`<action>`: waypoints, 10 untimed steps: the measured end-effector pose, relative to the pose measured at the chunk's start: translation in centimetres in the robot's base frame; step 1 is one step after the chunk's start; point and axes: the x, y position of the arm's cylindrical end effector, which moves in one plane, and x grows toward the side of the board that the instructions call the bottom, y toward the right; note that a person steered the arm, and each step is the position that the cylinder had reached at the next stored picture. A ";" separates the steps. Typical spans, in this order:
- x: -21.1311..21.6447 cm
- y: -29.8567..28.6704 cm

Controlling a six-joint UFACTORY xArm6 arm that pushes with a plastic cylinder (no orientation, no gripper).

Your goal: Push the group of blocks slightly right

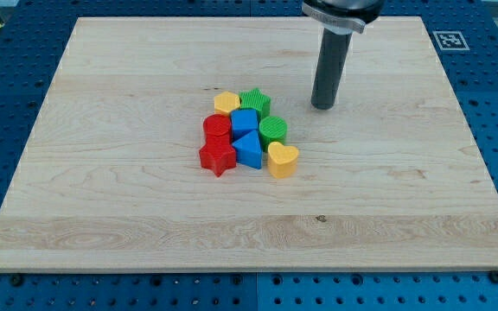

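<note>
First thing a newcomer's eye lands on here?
The tight cluster of coloured blocks near the board's middle: yellow hexagon and green star at the view's top, red star, blue triangle and yellow heart at the bottom. Next, the dark rod coming down from the top edge, my tip resting apart from the blocks, to the view's upper right of them.

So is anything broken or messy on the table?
No, nothing stands out. The blocks sit in one tight cluster near the board's middle, none tipped or stacked, from the yellow heart to the green star. My tip rests apart, to the view's upper right of them.
</note>
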 end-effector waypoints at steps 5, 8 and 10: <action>4.2 -3.3; 14.1 -3.5; 15.4 -11.4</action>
